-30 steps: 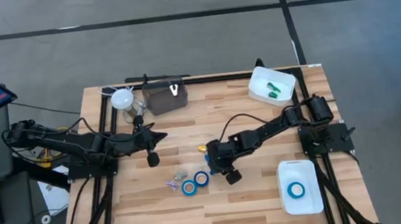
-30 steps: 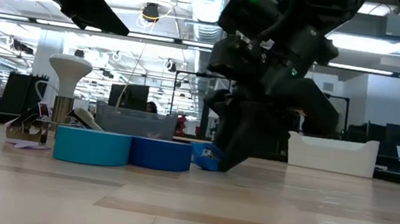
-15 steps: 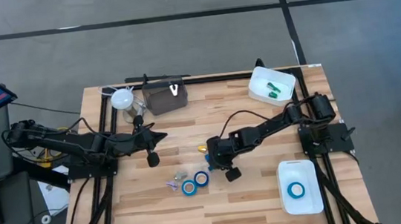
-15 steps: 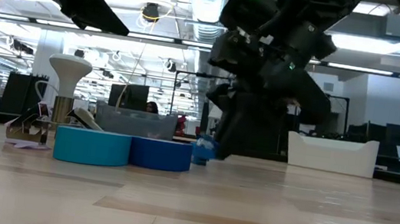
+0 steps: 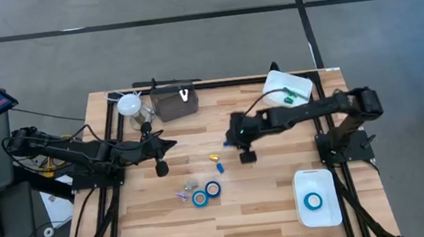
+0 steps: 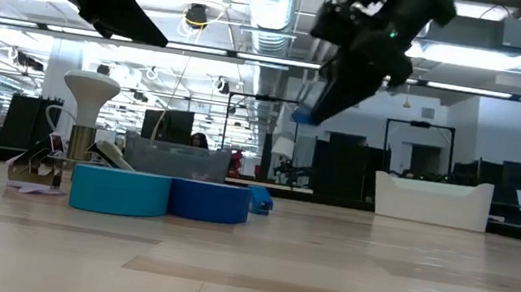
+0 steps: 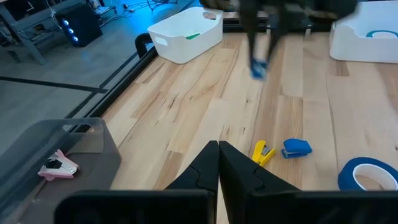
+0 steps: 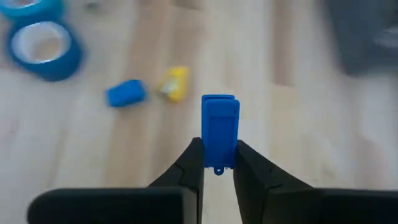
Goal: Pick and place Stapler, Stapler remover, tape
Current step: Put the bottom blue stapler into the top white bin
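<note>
My right gripper point(image 8: 219, 167) hangs above the table's middle point(image 5: 231, 139), shut on a small blue stapler point(image 8: 220, 126), which also shows high in the low view point(image 6: 303, 114). Below it, a second small blue stapler point(image 5: 219, 166) and a yellow one point(image 5: 214, 157) lie flat on the wood. Two blue tape rolls point(image 5: 200, 199) point(image 5: 214, 188) lie flat side by side toward the near edge. A third tape roll point(image 5: 313, 200) lies in the white tray. A pink staple remover point(image 7: 58, 165) lies in the grey bin. My left gripper point(image 7: 218, 149) waits shut on the table's left point(image 5: 170, 144). My right gripper pinches the small blue stapler by its rear end point(image 8: 219, 158) between the two fingers point(image 8: 193, 160), one on each long side. The stapler lies along the fingers, and most of its length shows beyond them. It is lifted clear of the table.
A white bin point(image 5: 289, 88) with green items stands at the far right. A white tray point(image 5: 318, 215) sits at the near right. A grey bin point(image 5: 170, 105) and a white lamp-like stand point(image 5: 129, 105) are at the far left. A small purple item point(image 5: 182, 193) lies beside the tape.
My right gripper, low beside the tape rolls a second ago, has risen well above the table with the small blue stapler and shifted toward the far edge. The stapler is lifted clear. The other blue stapler and the yellow one stay where they were.
</note>
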Robot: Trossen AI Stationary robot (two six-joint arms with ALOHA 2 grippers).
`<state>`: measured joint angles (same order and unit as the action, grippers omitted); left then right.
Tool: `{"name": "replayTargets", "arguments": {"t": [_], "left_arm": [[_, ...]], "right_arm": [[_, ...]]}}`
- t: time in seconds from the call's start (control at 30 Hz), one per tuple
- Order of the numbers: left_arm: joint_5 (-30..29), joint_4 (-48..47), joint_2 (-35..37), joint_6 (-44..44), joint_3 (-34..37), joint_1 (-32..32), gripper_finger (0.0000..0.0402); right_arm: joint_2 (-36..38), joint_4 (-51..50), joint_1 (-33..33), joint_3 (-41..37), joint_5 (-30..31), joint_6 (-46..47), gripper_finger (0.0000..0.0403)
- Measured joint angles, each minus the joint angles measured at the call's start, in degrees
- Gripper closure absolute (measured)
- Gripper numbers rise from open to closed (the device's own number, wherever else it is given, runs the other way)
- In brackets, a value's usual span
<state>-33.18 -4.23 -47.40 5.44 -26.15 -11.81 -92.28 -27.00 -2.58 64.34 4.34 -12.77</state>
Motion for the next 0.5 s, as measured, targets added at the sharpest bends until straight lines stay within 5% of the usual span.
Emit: {"name": "replayTargets", "arguments": {"t": [0.2, 0.5], "left_arm": [[0.0, 0.0, 0.0, 0.0, 0.0, 0.0, 0.0399], [0.0, 0.0, 0.0, 0.0, 0.0, 0.0, 0.0399]], "right_arm": [[9.4, -8.3, -6.2, 0.0, 6.3, 1.8, 0.0357], [17.8, -14.1, -21.9, 0.0, 6.3, 4.4, 0.0357]]}}
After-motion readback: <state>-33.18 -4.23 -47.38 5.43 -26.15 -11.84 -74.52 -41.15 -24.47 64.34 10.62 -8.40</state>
